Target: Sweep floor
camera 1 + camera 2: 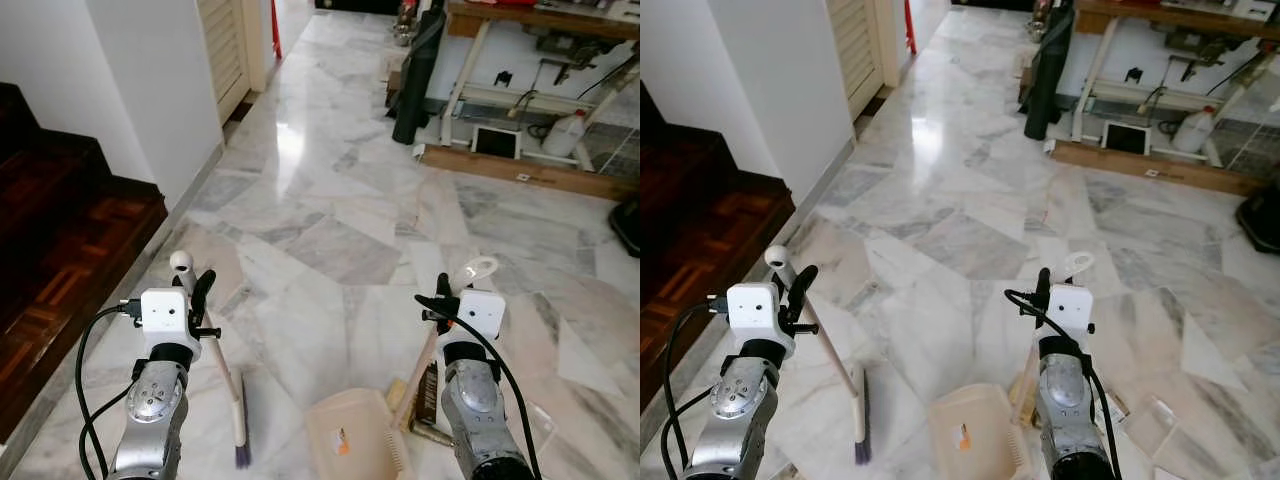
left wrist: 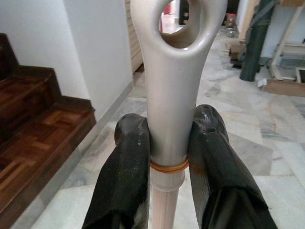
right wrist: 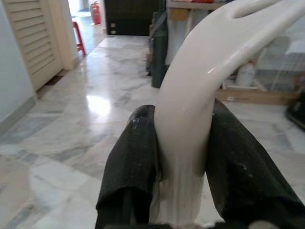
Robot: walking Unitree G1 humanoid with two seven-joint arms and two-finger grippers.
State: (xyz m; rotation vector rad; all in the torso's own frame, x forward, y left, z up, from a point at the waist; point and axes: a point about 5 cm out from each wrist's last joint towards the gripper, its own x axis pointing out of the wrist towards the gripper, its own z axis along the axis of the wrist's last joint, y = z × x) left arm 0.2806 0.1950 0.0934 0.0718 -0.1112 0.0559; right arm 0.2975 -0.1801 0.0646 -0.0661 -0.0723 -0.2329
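Observation:
My left gripper (image 1: 196,285) is shut on the grey top end of a broom handle (image 2: 174,81). The broom's pale stick slants down to its purple bristles (image 1: 241,456) on the marble floor. My right gripper (image 1: 447,290) is shut on the white looped handle (image 3: 190,109) of a beige dustpan (image 1: 345,435), whose pan rests on the floor between my two arms. Small brown and clear pieces of litter (image 1: 428,400) lie by the pan's right side, beside my right arm.
A dark wooden stair (image 1: 60,260) rises on the left beside a white wall (image 1: 150,90). At the back right stand a black rolled mat (image 1: 418,80), a wooden bench frame (image 1: 520,170) and a white jug (image 1: 565,135). Marble floor (image 1: 330,200) stretches ahead.

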